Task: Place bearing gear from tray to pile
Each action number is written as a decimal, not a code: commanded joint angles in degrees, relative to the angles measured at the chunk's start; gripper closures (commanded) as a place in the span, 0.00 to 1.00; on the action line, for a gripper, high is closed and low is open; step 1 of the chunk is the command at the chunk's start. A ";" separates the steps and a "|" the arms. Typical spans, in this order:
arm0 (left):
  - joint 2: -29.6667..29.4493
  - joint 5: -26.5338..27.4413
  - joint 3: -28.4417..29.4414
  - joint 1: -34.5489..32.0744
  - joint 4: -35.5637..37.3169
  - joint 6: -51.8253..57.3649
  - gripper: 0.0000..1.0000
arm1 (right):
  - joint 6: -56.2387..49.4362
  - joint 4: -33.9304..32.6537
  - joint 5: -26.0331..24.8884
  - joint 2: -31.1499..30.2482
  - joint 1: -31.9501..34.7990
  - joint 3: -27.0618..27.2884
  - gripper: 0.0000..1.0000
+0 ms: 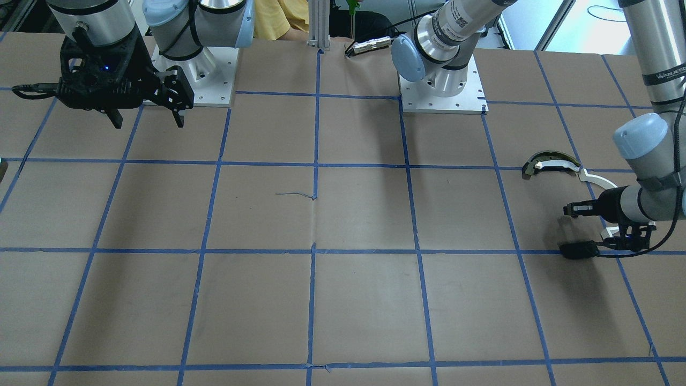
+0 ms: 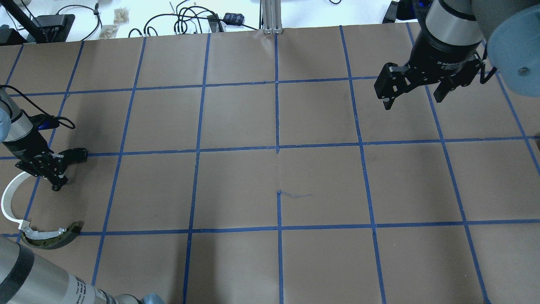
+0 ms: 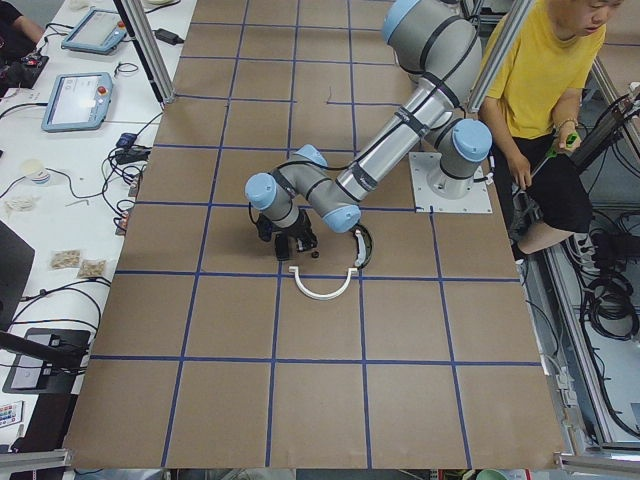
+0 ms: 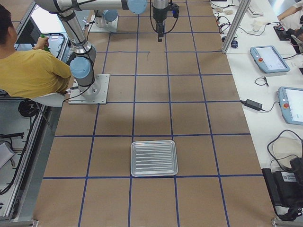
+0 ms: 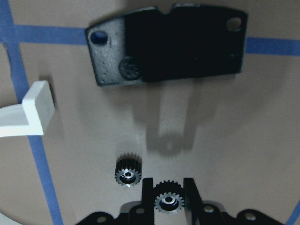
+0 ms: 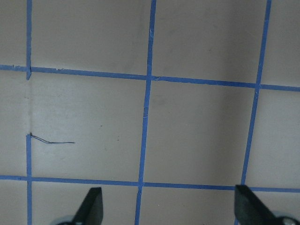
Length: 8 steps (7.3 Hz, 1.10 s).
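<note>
In the left wrist view my left gripper (image 5: 168, 185) is shut on a small black bearing gear (image 5: 168, 202), held low over the table. A second bearing gear (image 5: 128, 176) lies on the paper just beside it. Ahead lie the pile's flat black plate (image 5: 168, 47) and the end of the white curved strip (image 5: 33, 110). From overhead, the left gripper (image 2: 57, 183) is next to the white strip (image 2: 6, 198) and the yellowish-metal curved piece (image 2: 50, 236). The tray (image 4: 154, 158) stands empty. My right gripper (image 2: 411, 99) is open and empty, high over the table.
Blue tape lines cross the brown paper table (image 2: 278, 185). A person in a yellow shirt (image 3: 540, 90) sits behind the robot bases. Cables and tablets lie on the white bench (image 4: 270, 56) beyond the table's far edge.
</note>
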 commanded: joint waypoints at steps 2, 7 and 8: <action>-0.27 2.05 -0.05 0.00 0.13 -0.02 1.00 | -0.07 0.00 0.06 0.00 -0.10 0.00 0.00; -1.24 1.70 -0.05 -0.09 1.80 -0.46 0.18 | -0.15 -0.01 0.06 0.00 -0.19 0.00 0.00; -1.07 1.61 -0.05 -0.17 1.89 -0.55 0.13 | -0.15 -0.01 -0.02 0.00 -0.19 0.00 0.00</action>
